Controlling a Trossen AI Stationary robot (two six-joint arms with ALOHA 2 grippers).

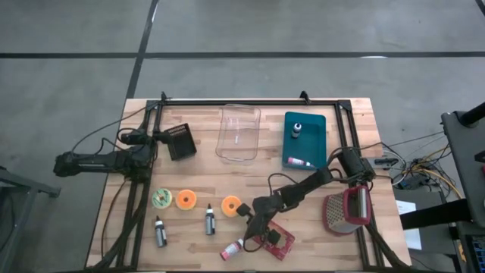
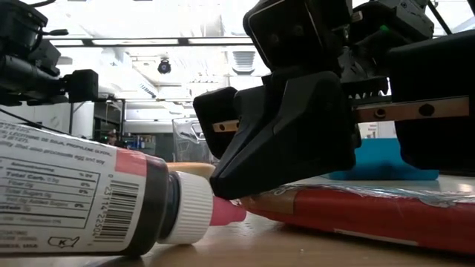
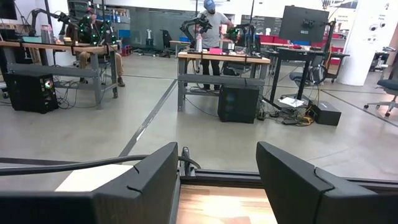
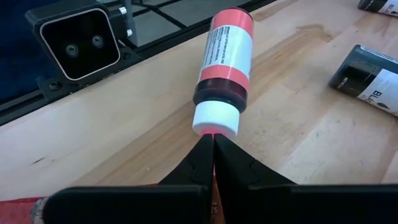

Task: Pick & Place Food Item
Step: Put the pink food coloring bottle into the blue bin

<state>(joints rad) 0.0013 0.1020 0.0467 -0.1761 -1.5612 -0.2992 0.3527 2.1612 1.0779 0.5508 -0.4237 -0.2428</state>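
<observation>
A wooden table seen from above holds small food-colouring bottles, orange and green tape-like rolls, a clear plastic tub (image 1: 239, 134) and a teal tray (image 1: 318, 142). The right gripper (image 4: 213, 144) is low at the table's front edge, its fingers pressed fully together. Their tips are close to the thin pink nozzle of a red food-colouring bottle (image 4: 222, 68), which lies on its side on the wood, its body extending away from the gripper toward the front edge of the table. The gripper rests over a flat red packet (image 2: 356, 211) just beside the bottle.

The left gripper (image 3: 216, 180) waits well apart at the table's left side with its fingers spread, holding nothing.

There is no hold yet. If only the slim tip is caught, not the white cap or the body, on lifting the heavy end would likely sag, swing, or slip free. The round bottle could then roll toward the nearby table edge. The fingers might also drag the red packet along.
</observation>
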